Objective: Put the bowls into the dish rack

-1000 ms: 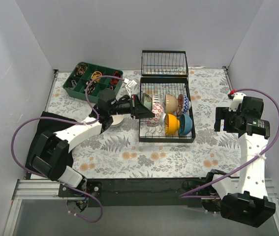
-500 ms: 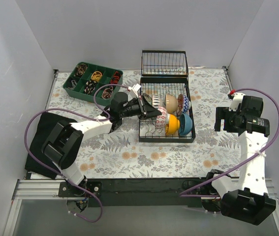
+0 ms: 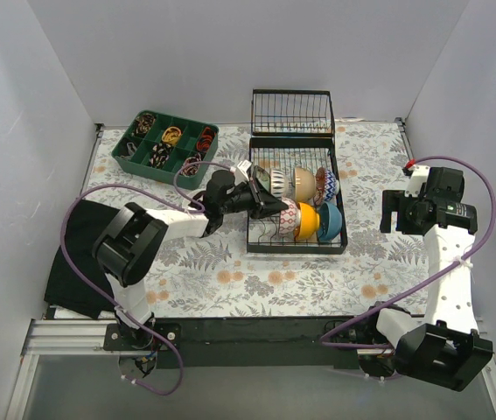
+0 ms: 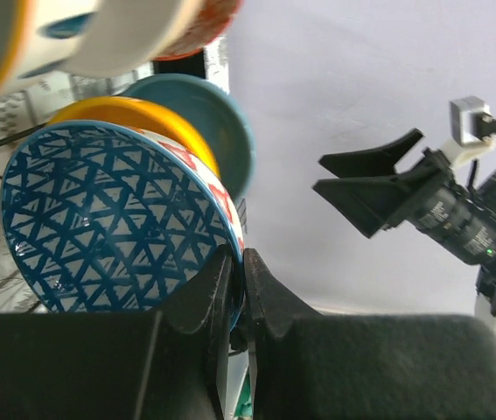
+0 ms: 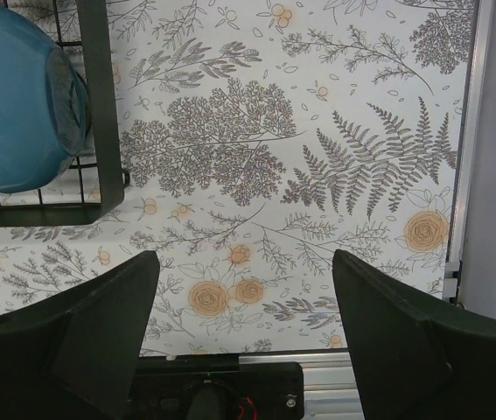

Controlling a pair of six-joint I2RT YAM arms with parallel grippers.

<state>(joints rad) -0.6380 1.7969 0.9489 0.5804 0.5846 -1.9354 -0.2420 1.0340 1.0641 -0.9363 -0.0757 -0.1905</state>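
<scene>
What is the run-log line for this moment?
left hand: shut on patterned bowl rim, bowl in rack beside orange bowl | right hand: open, empty, above table right of rack

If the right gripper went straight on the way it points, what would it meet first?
Probably the bare floral table cover, beside the dish rack; its open fingers frame nothing else.

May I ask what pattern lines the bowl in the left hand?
Inside, the bowl is blue with white triangle lines; the left wrist view shows it best.
</scene>
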